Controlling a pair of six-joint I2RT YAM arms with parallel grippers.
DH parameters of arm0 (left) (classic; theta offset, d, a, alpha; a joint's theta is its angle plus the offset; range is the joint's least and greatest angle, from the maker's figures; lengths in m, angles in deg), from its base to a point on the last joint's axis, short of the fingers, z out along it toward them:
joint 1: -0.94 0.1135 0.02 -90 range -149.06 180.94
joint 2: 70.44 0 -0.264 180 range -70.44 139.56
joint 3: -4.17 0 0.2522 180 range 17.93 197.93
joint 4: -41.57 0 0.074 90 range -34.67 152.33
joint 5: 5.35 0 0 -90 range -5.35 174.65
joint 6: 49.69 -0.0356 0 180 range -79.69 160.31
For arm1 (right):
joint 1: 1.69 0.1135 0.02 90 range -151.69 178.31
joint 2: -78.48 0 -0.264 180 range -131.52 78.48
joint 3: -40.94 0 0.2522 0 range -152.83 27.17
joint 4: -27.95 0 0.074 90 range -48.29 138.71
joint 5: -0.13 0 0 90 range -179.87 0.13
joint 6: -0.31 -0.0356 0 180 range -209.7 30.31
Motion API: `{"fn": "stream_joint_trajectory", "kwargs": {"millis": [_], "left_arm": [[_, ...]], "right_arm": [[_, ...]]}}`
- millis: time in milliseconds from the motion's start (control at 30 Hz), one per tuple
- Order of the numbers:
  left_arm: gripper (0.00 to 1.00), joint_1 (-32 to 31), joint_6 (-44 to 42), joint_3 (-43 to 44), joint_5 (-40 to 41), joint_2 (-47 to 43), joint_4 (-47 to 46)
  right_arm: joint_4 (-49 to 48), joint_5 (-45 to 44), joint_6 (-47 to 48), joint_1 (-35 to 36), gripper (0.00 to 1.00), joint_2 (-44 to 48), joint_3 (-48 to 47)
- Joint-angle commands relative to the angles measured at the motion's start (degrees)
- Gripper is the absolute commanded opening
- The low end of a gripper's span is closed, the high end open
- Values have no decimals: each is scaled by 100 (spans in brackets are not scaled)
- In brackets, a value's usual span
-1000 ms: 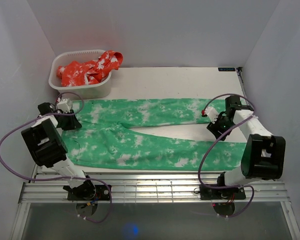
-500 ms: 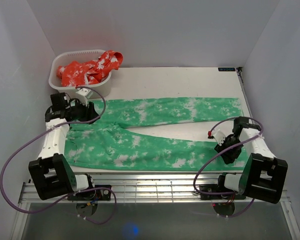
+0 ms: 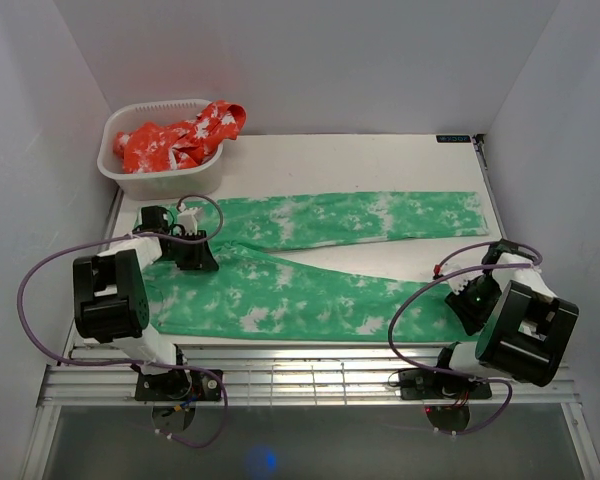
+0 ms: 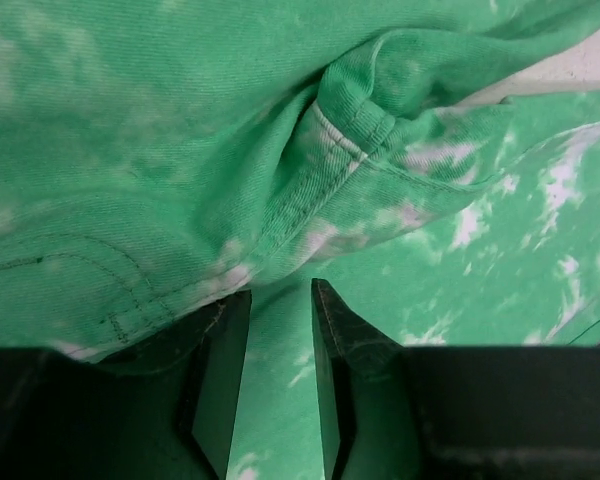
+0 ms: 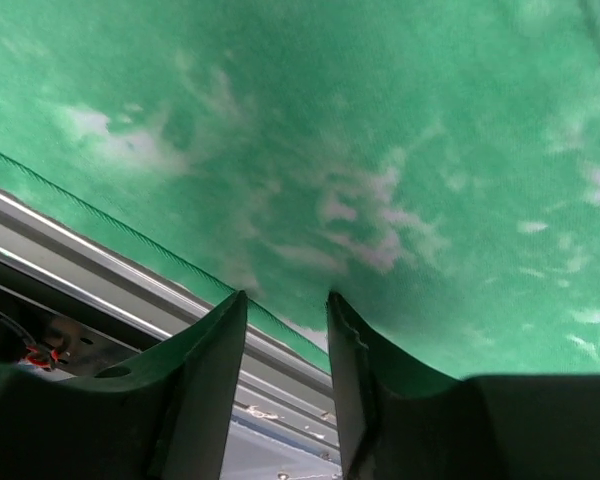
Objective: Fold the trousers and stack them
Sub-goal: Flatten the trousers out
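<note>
The green trousers (image 3: 300, 290) with white blotches lie spread flat on the table, waist at the left and both legs running right. My left gripper (image 3: 198, 258) rests low on the seat area by the waist. In the left wrist view its jaws (image 4: 280, 290) stand slightly apart over flat cloth, with a thick seamed fold (image 4: 350, 120) just beyond the tips. My right gripper (image 3: 468, 300) sits at the near leg's end. In the right wrist view it (image 5: 285, 297) is open, tips at the edge of the trousers (image 5: 380, 120), with nothing pinched between them.
A white basket (image 3: 165, 182) holding a red-orange patterned garment (image 3: 180, 140) stands at the back left. A slatted metal rail (image 3: 310, 375) runs along the near table edge, just below the near leg. White walls enclose the table on three sides.
The left gripper swung from the back-left waist corner down onto the seat area. The right gripper left the far leg's end and came to the near leg's end. The far leg now lies flat.
</note>
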Motion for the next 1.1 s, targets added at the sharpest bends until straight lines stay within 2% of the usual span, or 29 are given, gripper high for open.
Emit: {"fn": "stream_joint_trajectory", "kwargs": {"millis": [0,33,100,133,200,233,267,367,567,733,933,1067], "left_arm": [[43,2,-277,245,409,84,-136],[47,2,-454,280,-107,-39,-20],[52,2,-840,473,-532,-487,454],[55,2,-1103,561,-812,-628,586],[58,2,-1307,895,-1034,-900,912],[60,10,-1273,1000,-1113,-945,939],[62,2,-1221,1106,-1253,-954,948],[63,-25,-905,1501,-1185,-639,851],[62,-16,-570,1845,-192,144,438],[62,72,-421,1810,142,294,271],[61,502,-368,1713,249,469,341],[61,1020,-490,1827,81,733,613]], "right_arm": [[-687,-470,1055,-192,46,-282,-28],[-312,-277,1073,-192,49,-256,-248],[95,548,968,-183,51,-308,-853],[262,812,689,-165,52,-387,-1596],[728,1585,380,-121,51,-746,-2408],[773,1797,187,-87,51,-887,-3108],[730,2095,-198,27,51,-1167,-3394],[309,2159,-1015,500,49,-1625,-4062],[-861,1553,-1836,1389,47,-2829,-4442],[-1352,1176,-2073,1540,45,-3533,-4575],[-1336,657,-1627,1514,38,-3561,-3768],[-609,883,-1205,1347,29,-3420,-3441]]}}
